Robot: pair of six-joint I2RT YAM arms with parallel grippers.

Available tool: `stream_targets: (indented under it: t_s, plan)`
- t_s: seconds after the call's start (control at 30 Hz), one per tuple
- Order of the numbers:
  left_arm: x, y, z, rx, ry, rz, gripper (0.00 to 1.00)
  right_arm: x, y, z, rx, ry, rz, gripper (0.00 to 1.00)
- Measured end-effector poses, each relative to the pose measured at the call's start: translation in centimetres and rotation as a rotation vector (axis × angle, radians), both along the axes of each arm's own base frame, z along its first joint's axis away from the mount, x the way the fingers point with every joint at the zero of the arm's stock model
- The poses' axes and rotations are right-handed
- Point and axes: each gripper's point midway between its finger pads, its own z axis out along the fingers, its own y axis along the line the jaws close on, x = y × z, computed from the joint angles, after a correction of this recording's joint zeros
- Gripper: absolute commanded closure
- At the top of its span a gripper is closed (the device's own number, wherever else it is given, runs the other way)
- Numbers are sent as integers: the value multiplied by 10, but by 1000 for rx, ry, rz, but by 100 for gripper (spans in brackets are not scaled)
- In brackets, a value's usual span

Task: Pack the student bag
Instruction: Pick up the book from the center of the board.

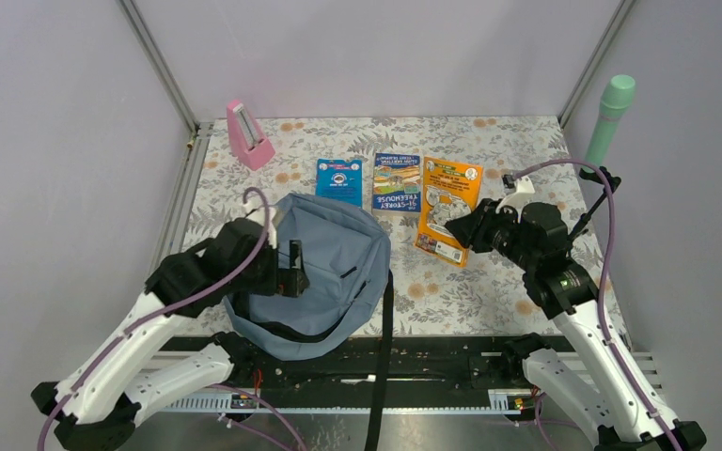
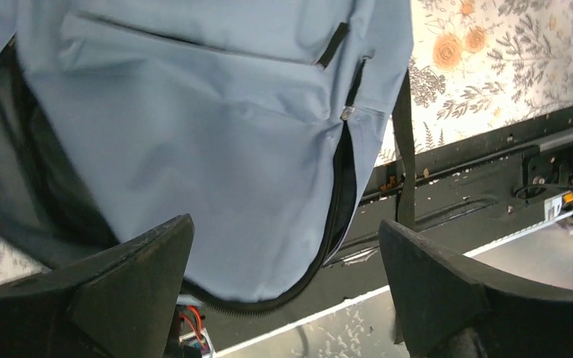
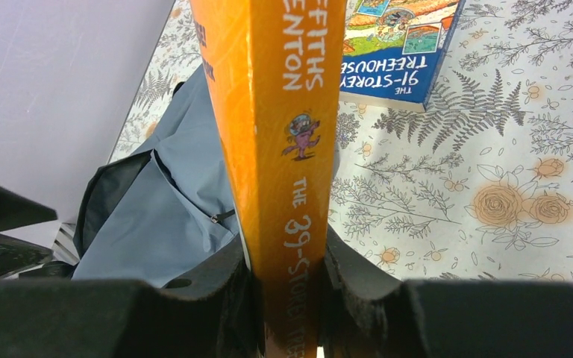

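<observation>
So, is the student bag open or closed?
Open: on the student bag the zipper edges stand apart with a dark gap, and the right wrist view shows its dark lining.

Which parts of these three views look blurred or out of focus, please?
Top view: sharp, evenly lit. Left wrist: bag fairly sharp, left hand dark and soft. Right wrist: book spine readable, right hand blurred at the bottom.

A table (image 1: 432, 291) covered in a pale floral-print cloth fills the scene. Plain lilac-grey walls close it in: left wall (image 1: 56, 141), far wall (image 1: 376, 56), right wall (image 1: 696, 188). Slim metal posts (image 1: 158, 61) rise at both far corners. A black rail (image 1: 432, 362) runs along the near edge. The light is soft and even.
</observation>
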Motion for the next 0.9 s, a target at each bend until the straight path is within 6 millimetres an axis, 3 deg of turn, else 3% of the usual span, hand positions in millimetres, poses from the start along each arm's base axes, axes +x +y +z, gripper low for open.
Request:
stream_targets:
  t_s: [0.23, 0.43, 0.63, 0.9]
  plan:
    - [-34, 35, -9, 34, 105, 137, 1, -1, 0, -6, -6, 13, 1, 100]
    - [-58, 30, -20, -45, 224, 182, 1, -2, -1, -15, -12, 33, 1, 100]
    - [-81, 29, -48, -95, 339, 225, 1, -5, -2, -16, -10, 30, 1, 100]
    - [-73, 19, -56, -124, 343, 245, 1, -8, -2, -16, -2, 27, 2, 100]
